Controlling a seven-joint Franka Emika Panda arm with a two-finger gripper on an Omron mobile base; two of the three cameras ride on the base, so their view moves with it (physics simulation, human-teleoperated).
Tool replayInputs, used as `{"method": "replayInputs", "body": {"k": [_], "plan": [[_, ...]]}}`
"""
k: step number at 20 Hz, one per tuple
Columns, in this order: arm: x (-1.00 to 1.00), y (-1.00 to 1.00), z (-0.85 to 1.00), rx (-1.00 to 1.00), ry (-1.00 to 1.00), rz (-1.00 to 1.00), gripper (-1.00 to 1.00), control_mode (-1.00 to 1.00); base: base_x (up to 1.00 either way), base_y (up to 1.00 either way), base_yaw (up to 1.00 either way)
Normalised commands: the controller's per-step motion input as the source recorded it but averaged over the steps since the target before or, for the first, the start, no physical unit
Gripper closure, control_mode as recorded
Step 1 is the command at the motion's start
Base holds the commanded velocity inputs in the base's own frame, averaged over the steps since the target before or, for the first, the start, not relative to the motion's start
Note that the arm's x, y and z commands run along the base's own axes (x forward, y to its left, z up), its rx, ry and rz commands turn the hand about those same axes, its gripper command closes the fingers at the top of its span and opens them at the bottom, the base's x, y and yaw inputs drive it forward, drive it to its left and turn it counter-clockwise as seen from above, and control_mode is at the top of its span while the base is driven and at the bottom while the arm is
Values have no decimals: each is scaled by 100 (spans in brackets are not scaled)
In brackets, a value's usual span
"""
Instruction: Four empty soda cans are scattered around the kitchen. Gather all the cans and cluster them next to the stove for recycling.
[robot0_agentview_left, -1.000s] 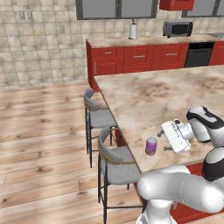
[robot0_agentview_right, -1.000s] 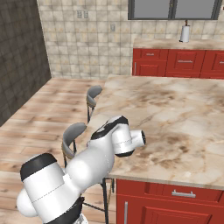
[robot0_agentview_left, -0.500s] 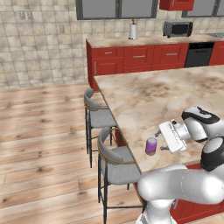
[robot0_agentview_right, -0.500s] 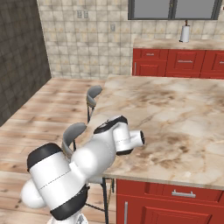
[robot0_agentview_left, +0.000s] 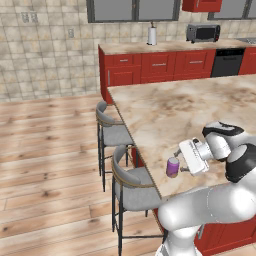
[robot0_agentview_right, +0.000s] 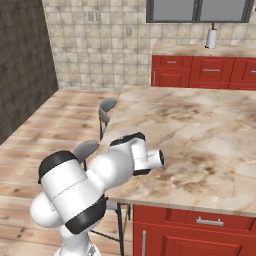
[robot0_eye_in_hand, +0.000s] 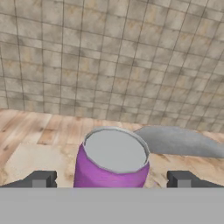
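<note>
One purple soda can (robot0_eye_in_hand: 112, 159) stands upright on my worktop (robot0_agentview_left: 165, 115), close to the edge that faces the bar stools, and its silvery top shows plainly in the hand view. My pincer (robot0_eye_in_hand: 111, 179) is spread wide and grasps nothing: one dark fingertip (robot0_eye_in_hand: 41, 179) stands off to one side of the can and the other off to the opposite side, with a clear gap between each tip and the purple wall, so the can sits between them untouched. From the left base view I see the same can (robot0_agentview_left: 172, 167) just beside my white hand, which reaches toward it sideways over the marbled surface. Two grey stools (robot0_agentview_left: 131, 182) stand along that edge of the worktop, one close below the can and the other farther along. Beyond the can, in the hand view, lie the curved grey backrest of a stool (robot0_eye_in_hand: 175, 141), a strip of wooden floor (robot0_eye_in_hand: 39, 124) and a tan tiled wall (robot0_eye_in_hand: 109, 57). Against the far wall run red cabinets (robot0_agentview_left: 160, 67) under a second counter, which carries a white paper-towel roll (robot0_agentview_left: 152, 35) and a dark toaster oven (robot0_agentview_left: 202, 33). A black dishwasher front (robot0_agentview_left: 227, 62) is set among the cabinets.
</note>
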Motion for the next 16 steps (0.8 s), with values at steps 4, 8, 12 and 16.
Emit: {"method": "replayInputs", "body": {"k": [4,8,12,16], "plan": [[7,0,-13,0,0,0,-100,-100,0,0,0],[4,0,-12,0,0,-1,-100,-100,0,0,0],[0,3,-8,0,1,-1,-100,-100,0,0,0],[0,9,-6,0,1,-1,-100,-100,0,0,0]]}}
